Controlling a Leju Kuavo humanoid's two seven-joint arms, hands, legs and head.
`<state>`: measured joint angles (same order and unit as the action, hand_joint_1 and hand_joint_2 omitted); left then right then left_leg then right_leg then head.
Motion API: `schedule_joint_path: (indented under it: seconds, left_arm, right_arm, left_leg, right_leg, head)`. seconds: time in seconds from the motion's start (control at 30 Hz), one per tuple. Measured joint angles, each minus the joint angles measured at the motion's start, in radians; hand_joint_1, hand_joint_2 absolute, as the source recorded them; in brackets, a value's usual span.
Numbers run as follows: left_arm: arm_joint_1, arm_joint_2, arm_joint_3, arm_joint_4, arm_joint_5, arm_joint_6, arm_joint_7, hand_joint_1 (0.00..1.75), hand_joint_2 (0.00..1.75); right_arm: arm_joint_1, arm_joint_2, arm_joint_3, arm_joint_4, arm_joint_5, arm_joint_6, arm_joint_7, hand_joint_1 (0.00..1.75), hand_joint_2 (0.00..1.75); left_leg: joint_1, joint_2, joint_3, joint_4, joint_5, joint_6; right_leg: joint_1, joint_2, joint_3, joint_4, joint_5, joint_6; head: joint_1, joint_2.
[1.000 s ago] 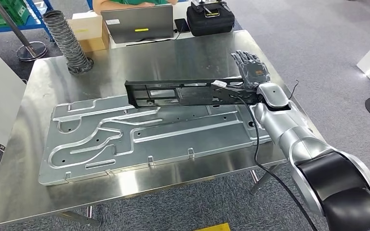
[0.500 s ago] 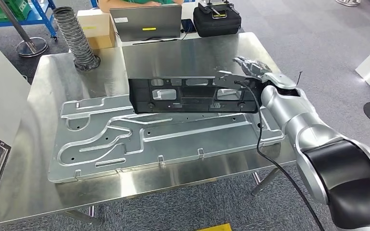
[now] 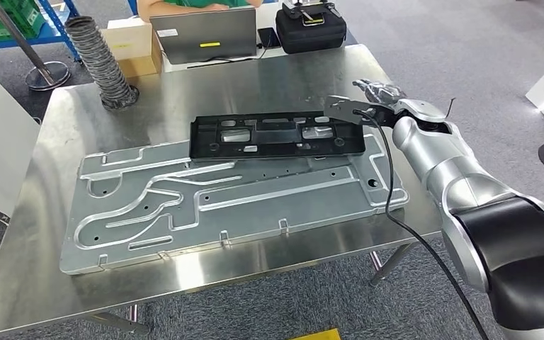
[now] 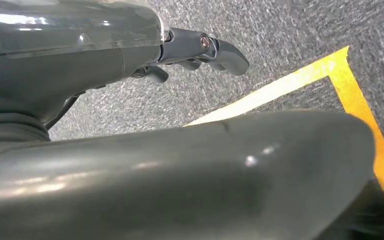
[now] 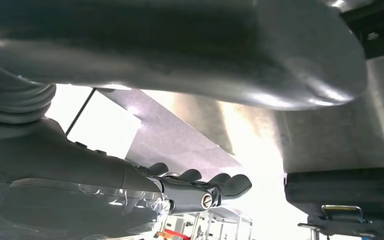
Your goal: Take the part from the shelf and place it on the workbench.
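The long black plastic part [image 3: 276,134] lies flat across the far edge of a large stamped metal plate [image 3: 219,198] on the steel workbench [image 3: 269,78]. My right hand [image 3: 381,95] hovers just beyond the part's right end, fingers stretched out with nothing between them. In the right wrist view the hand [image 5: 200,192] stands apart from the part [image 5: 340,200]. My left hand [image 4: 200,50] hangs over the carpet, fingers loosely extended and holding nothing.
At the far side of the bench stand a corrugated grey hose [image 3: 103,60], a cardboard box [image 3: 138,46], a laptop [image 3: 202,34] and a black case [image 3: 310,28]. A person in green [image 3: 198,3] sits behind them. Yellow floor tape [image 4: 290,85] runs below my left hand.
The part was tilted up on its edge beside my open right hand; now it lies flat on the plate and the hand has drawn slightly away to the right.
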<state>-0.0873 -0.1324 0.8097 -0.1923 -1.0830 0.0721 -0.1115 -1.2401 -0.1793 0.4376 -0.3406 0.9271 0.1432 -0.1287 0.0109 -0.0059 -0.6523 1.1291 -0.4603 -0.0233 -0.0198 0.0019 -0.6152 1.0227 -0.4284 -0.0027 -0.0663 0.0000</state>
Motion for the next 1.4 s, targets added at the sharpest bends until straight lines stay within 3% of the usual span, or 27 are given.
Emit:
schedule_joint_path:
  seconds: [0.07, 0.2, 0.27, 0.33, 0.37, 0.4, 0.43, 0.5, 0.57, 0.63, 0.73, 0.77, 0.83, 0.9, 0.93, 0.97, 1.0, 1.07, 1.1, 1.23, 1.3, 1.37, 1.4]
  left_arm:
    - [0.000, 0.002, 0.001, 0.000, -0.001, 0.000, -0.001, 0.00, 0.00]
    - [0.001, 0.004, 0.002, 0.000, -0.006, 0.000, -0.002, 0.00, 0.00]
    - [0.000, 0.004, 0.002, 0.000, -0.006, -0.002, -0.003, 0.00, 0.00]
    - [0.001, 0.004, 0.002, 0.000, -0.005, -0.005, -0.003, 0.00, 0.00]
    - [0.002, 0.004, 0.003, 0.000, -0.005, -0.006, -0.004, 0.00, 0.00]
    - [0.002, 0.004, 0.003, 0.000, -0.004, -0.008, -0.004, 0.00, 0.00]
    - [0.003, 0.004, 0.004, 0.000, -0.002, -0.009, -0.004, 0.00, 0.00]
    - [0.003, 0.004, 0.006, 0.000, 0.001, -0.012, -0.004, 0.00, 0.00]
    - [0.003, 0.002, 0.010, 0.000, 0.003, -0.013, -0.004, 0.00, 0.00]
    - [0.004, 0.001, 0.012, 0.000, 0.004, -0.014, -0.004, 0.00, 0.00]
    - [0.008, 0.001, 0.013, 0.000, 0.005, -0.017, -0.005, 0.00, 0.00]
    - [0.008, 0.001, 0.013, 0.000, 0.006, -0.019, -0.006, 0.00, 0.00]
    - [0.010, 0.001, 0.014, 0.000, 0.006, -0.028, -0.006, 0.00, 0.00]
    - [0.012, 0.001, 0.014, 0.000, 0.005, -0.037, -0.006, 0.00, 0.00]
    - [0.012, 0.001, 0.014, 0.000, 0.004, -0.041, -0.007, 0.00, 0.00]
    - [0.011, 0.001, 0.014, 0.000, 0.003, -0.043, -0.007, 0.00, 0.00]
    - [0.010, 0.001, 0.014, 0.000, 0.002, -0.046, -0.007, 0.00, 0.00]
    - [0.006, 0.000, 0.014, 0.000, -0.004, -0.051, -0.007, 0.00, 0.00]
    - [0.004, 0.000, 0.013, 0.000, -0.007, -0.052, -0.007, 0.00, 0.00]
    - [-0.001, -0.003, 0.013, 0.000, -0.015, -0.052, -0.008, 0.00, 0.00]
    - [-0.004, -0.006, 0.012, 0.000, -0.018, -0.052, -0.009, 0.00, 0.00]
    - [-0.003, -0.007, 0.012, 0.000, -0.020, -0.052, -0.008, 0.00, 0.00]
    - [-0.002, -0.008, 0.012, 0.000, -0.020, -0.053, -0.008, 0.00, 0.00]
  right_arm:
    - [0.000, 0.000, 0.000, 0.001, 0.004, -0.001, 0.000, 0.00, 0.00]
    - [0.002, 0.001, 0.000, 0.005, 0.021, -0.003, 0.001, 0.00, 0.00]
    - [0.002, 0.001, 0.000, 0.006, 0.029, -0.004, 0.006, 0.00, 0.00]
    - [0.006, 0.001, 0.000, 0.009, 0.037, -0.005, 0.013, 0.00, 0.00]
    - [0.011, 0.001, 0.000, 0.012, 0.041, -0.006, 0.017, 0.00, 0.00]
    - [0.016, 0.001, 0.000, 0.014, 0.045, -0.007, 0.021, 0.00, 0.00]
    - [0.019, 0.001, 0.000, 0.015, 0.048, -0.009, 0.026, 0.00, 0.00]
    - [0.022, 0.001, 0.000, 0.016, 0.055, -0.018, 0.032, 0.00, 0.00]
    - [0.024, 0.001, 0.001, 0.016, 0.060, -0.025, 0.035, 0.00, 0.00]
    - [0.032, 0.000, 0.002, 0.016, 0.062, -0.031, 0.040, 0.00, 0.00]
    - [0.042, -0.001, 0.002, 0.016, 0.065, -0.039, 0.050, 0.00, 0.00]
    - [0.043, -0.001, 0.002, 0.016, 0.066, -0.041, 0.052, 0.00, 0.00]
    - [0.048, -0.002, 0.003, 0.016, 0.069, -0.043, 0.055, 0.00, 0.00]
    - [0.057, -0.003, 0.003, 0.017, 0.072, -0.045, 0.059, 0.00, 0.00]
    - [0.062, -0.003, 0.003, 0.017, 0.073, -0.047, 0.061, 0.00, 0.00]
    - [0.065, -0.004, 0.003, 0.017, 0.074, -0.048, 0.062, 0.00, 0.00]
    - [0.067, -0.006, 0.003, 0.016, 0.075, -0.050, 0.062, 0.00, 0.00]
    - [0.070, -0.012, 0.003, 0.016, 0.076, -0.056, 0.063, 0.00, 0.00]
    - [0.073, -0.017, 0.003, 0.016, 0.076, -0.059, 0.063, 0.00, 0.00]
    - [0.088, -0.036, 0.003, 0.015, 0.080, -0.068, 0.063, 0.00, 0.00]
    - [0.092, -0.048, 0.003, 0.016, 0.085, -0.072, 0.065, 0.00, 0.00]
    - [0.100, -0.060, 0.003, 0.017, 0.091, -0.072, 0.066, 0.00, 0.00]
    - [0.107, -0.064, 0.003, 0.018, 0.093, -0.072, 0.067, 0.00, 0.00]
  left_leg:
    - [-0.003, -0.001, 0.046, -0.096, 0.028, 0.009]
    - [-0.004, 0.000, 0.055, -0.121, 0.035, 0.032]
    - [-0.001, 0.001, 0.059, -0.131, 0.042, 0.044]
    - [-0.003, 0.000, 0.058, -0.131, 0.043, 0.047]
    - [-0.004, 0.000, 0.057, -0.131, 0.042, 0.048]
    - [-0.004, 0.000, 0.057, -0.130, 0.042, 0.048]
    - [-0.004, 0.000, 0.057, -0.128, 0.041, 0.047]
    - [-0.005, 0.000, 0.057, -0.123, 0.038, 0.043]
    - [-0.008, 0.000, 0.053, -0.116, 0.034, 0.036]
    - [-0.009, 0.000, 0.050, -0.115, 0.033, 0.028]
    - [-0.009, 0.000, 0.040, -0.090, 0.011, 0.014]
    - [-0.009, 0.000, 0.022, -0.049, -0.014, 0.009]
    - [-0.005, 0.000, -0.038, 0.084, -0.077, 0.002]
    - [-0.002, 0.000, -0.082, 0.174, -0.099, -0.002]
    - [0.000, 0.000, -0.078, 0.163, -0.081, -0.003]
    - [0.001, 0.000, -0.055, 0.112, -0.048, -0.002]
    - [0.001, 0.000, -0.021, 0.037, -0.011, 0.001]
    - [-0.002, 0.000, 0.038, -0.083, 0.030, 0.008]
    - [-0.004, 0.000, 0.050, -0.109, 0.034, 0.012]
    - [-0.003, -0.001, 0.055, -0.125, 0.040, 0.035]
    - [-0.001, 0.000, 0.055, -0.132, 0.046, 0.046]
    - [-0.003, 0.000, 0.053, -0.132, 0.047, 0.049]
    - [-0.003, 0.000, 0.053, -0.131, 0.047, 0.049]
  right_leg:
    - [0.003, 0.001, 0.000, 0.001, -0.001, 0.009]
    - [0.002, 0.001, -0.002, 0.003, -0.005, 0.031]
    - [0.000, 0.001, -0.033, 0.073, -0.049, 0.037]
    - [0.000, 0.001, -0.096, 0.208, -0.111, 0.041]
    - [0.000, 0.001, -0.121, 0.260, -0.127, 0.043]
    - [-0.001, 0.001, -0.131, 0.279, -0.125, 0.043]
    - [-0.001, 0.000, -0.121, 0.256, -0.103, 0.042]
    - [0.000, 0.000, -0.056, 0.122, -0.038, 0.036]
    - [0.005, 0.000, -0.007, 0.017, -0.003, 0.027]
    - [0.011, 0.000, -0.001, 0.000, -0.002, 0.019]
    - [0.003, 0.000, 0.002, -0.008, 0.003, 0.003]
    - [0.000, -0.001, 0.003, -0.011, 0.004, -0.002]
    - [0.001, -0.002, 0.004, -0.011, 0.004, -0.006]
    - [0.001, -0.001, 0.004, -0.010, 0.003, -0.007]
    - [0.001, 0.000, 0.005, -0.010, 0.003, -0.006]
    - [0.001, 0.001, 0.006, -0.008, 0.002, -0.005]
    - [0.000, 0.002, 0.007, -0.007, 0.000, -0.003]
    - [0.003, 0.003, 0.007, -0.005, -0.002, 0.006]
    - [0.005, 0.003, 0.007, -0.005, -0.002, 0.011]
    - [0.002, 0.003, 0.002, 0.006, -0.011, 0.034]
    - [-0.001, 0.002, -0.039, 0.097, -0.066, 0.041]
    - [-0.001, 0.002, -0.105, 0.235, -0.127, 0.047]
    - [-0.001, 0.002, -0.125, 0.276, -0.136, 0.049]
  head:
    - [0.000, 0.000]
    - [0.000, 0.000]
    - [0.000, 0.000]
    - [0.000, 0.000]
    - [0.000, 0.000]
    - [0.000, 0.000]
    - [0.000, 0.000]
    - [0.000, 0.000]
    - [0.000, 0.000]
    - [0.000, 0.000]
    - [0.000, 0.000]
    - [0.000, 0.000]
    - [0.000, 0.000]
    - [0.000, 0.000]
    - [0.000, 0.000]
    - [0.000, 0.000]
    - [0.000, 0.000]
    - [0.000, 0.000]
    - [0.000, 0.000]
    - [0.000, 0.000]
    - [0.000, 0.000]
    - [0.000, 0.000]
    - [0.000, 0.000]
